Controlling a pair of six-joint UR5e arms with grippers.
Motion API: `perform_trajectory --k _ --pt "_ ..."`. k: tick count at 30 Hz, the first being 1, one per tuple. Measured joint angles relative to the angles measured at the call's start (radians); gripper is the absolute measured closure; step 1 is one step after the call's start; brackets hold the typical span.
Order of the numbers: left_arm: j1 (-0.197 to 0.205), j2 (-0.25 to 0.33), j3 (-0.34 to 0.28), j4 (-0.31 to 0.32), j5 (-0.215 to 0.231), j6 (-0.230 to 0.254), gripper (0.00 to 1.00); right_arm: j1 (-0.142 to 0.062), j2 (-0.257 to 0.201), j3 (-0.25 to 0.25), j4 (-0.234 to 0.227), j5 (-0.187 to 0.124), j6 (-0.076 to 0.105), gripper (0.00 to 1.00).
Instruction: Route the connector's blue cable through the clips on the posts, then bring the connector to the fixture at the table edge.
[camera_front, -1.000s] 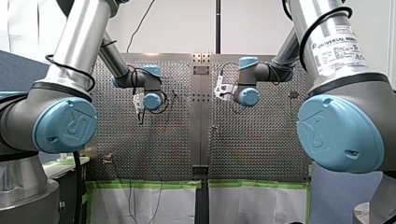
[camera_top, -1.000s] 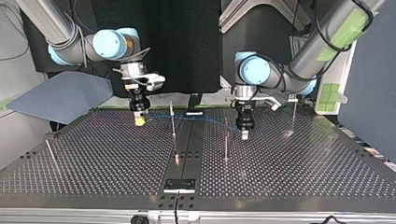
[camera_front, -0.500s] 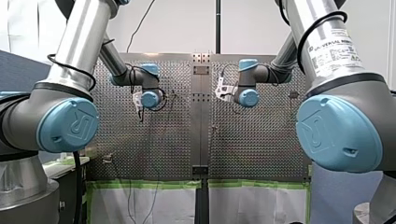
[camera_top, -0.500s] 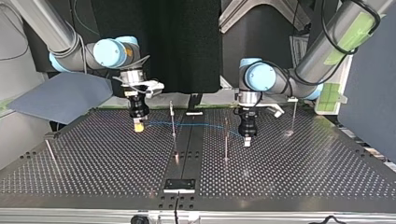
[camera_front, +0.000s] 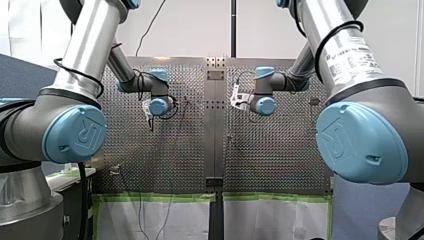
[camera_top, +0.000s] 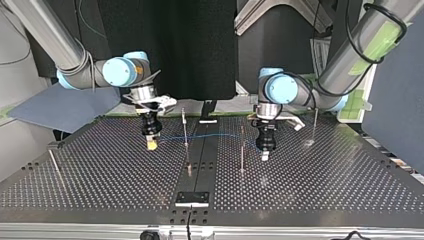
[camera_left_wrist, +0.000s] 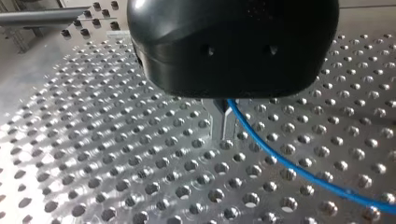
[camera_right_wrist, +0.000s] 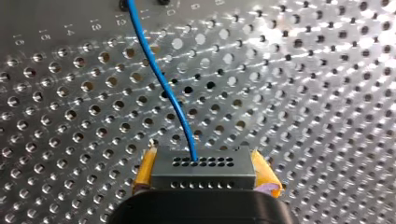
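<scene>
Perforated metal table (camera_top: 100, 170) spreads under both arms. My right gripper (camera_top: 151, 144) has its yellow-padded jaws pinching the dark connector (camera_right_wrist: 204, 168) — high over the table, at the top view's left. Its blue cable (camera_right_wrist: 163, 88) runs past the posts (camera_top: 185, 127) to my left gripper (camera_left_wrist: 223, 125), whose metal jaws pinch it.

Connector gripped, blue cable strung over table.
Dark grey connector (camera_right_wrist: 204, 172), rows of small holes in its face, clamped betw. yellow pads (camera_right_wrist: 144, 170) of my right gripper (camera_top: 152, 144), beyond fixture (camera_top: 192, 198) & off to its left in top view. Thin blue cable (camera_top: 215, 135) leaves connector, runs beyond fixture past first post (camera_top: 185, 127) & second post (camera_top: 242, 150) to my left gripper (camera_top: 265, 155), pinched there; clip contact unclear.
</scene>
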Motion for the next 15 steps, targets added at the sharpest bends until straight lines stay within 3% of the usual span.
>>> perform_trajectory --k 15 --pt "0.022 -0.005 0.03 -0.014 0.004 -0.012 1.0 -0.018 0.053 -0.11 0.04 -0.016 -0.001 1.0"
